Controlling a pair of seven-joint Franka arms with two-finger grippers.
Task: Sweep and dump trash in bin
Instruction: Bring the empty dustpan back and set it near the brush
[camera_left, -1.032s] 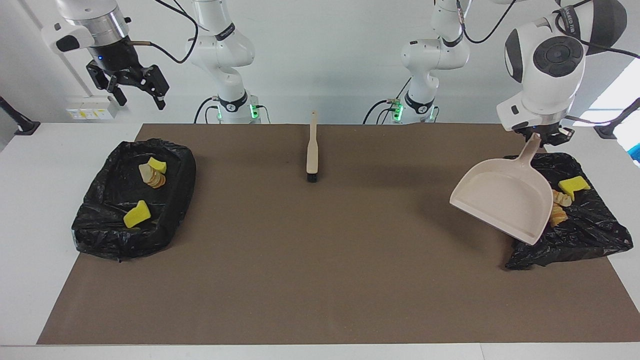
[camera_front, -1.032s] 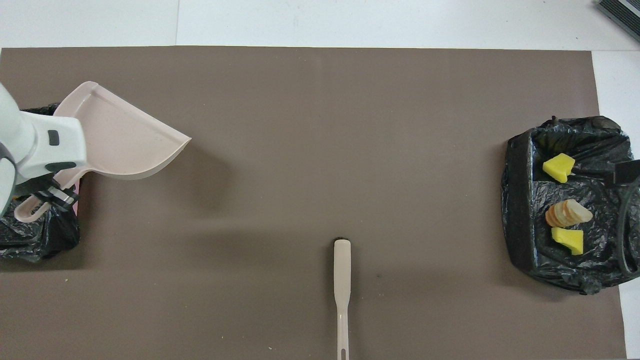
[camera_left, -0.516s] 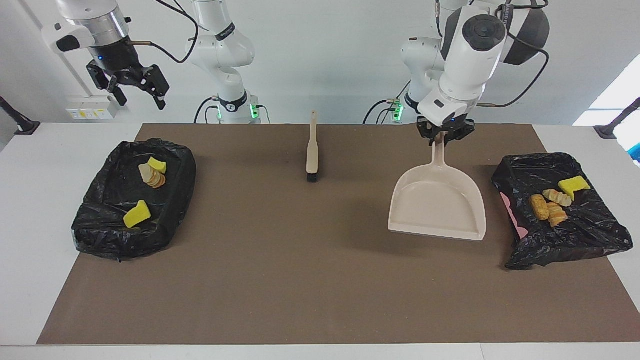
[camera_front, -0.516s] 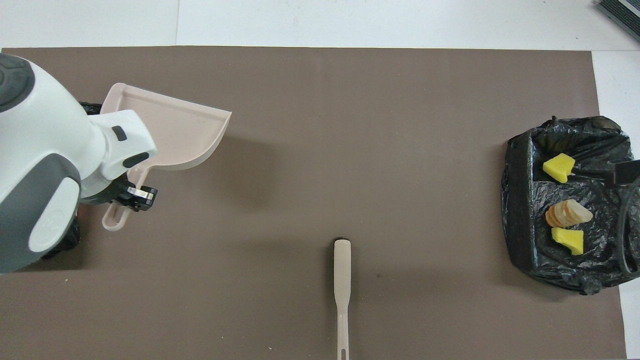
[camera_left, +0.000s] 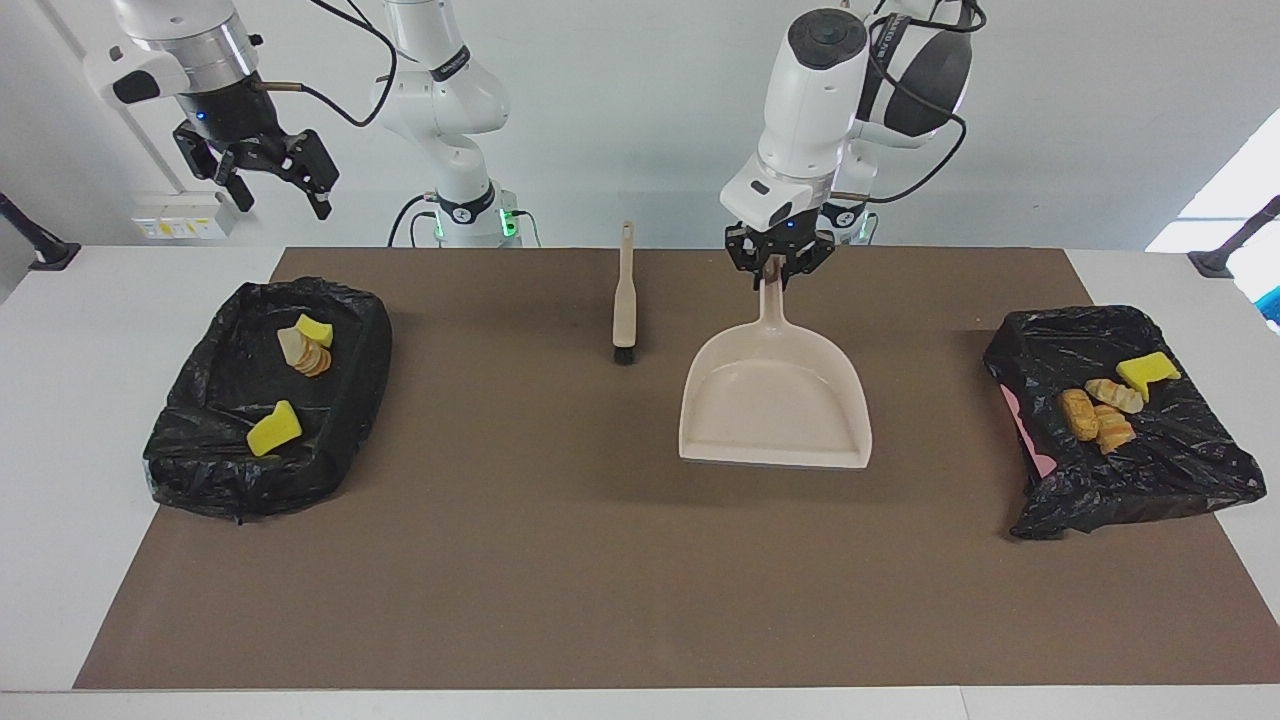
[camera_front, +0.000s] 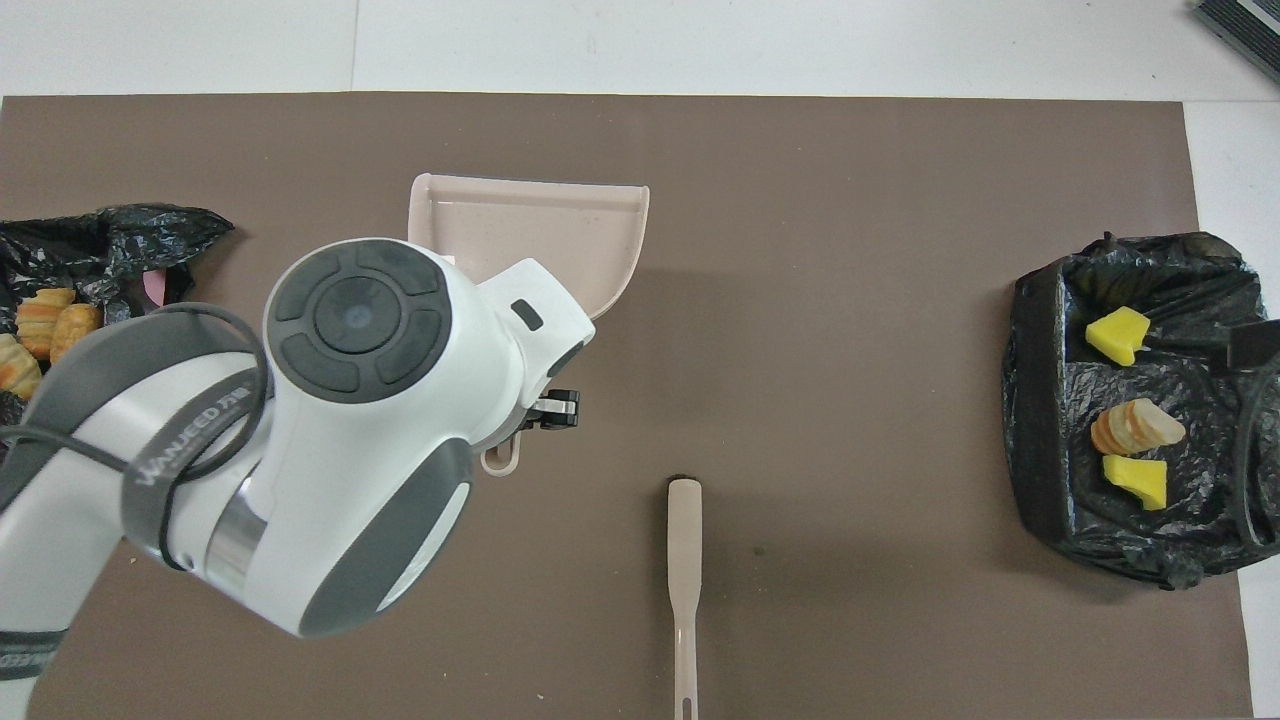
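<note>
The left gripper (camera_left: 778, 268) points straight down from a bent wrist, its fingers clamped on the dustpan handle (camera_left: 769, 300) just below it. The right gripper (camera_left: 268, 178) waits high in the air, pointing straight down, fingers spread apart with nothing between them

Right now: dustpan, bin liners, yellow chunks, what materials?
Dustpan: likely rigid plastic, pale beige, smooth moulded rim. Bin liners: thin black plastic film, crinkled and glossy. Yellow chunks: probably sponge foam, matte with cut faces.
</note>
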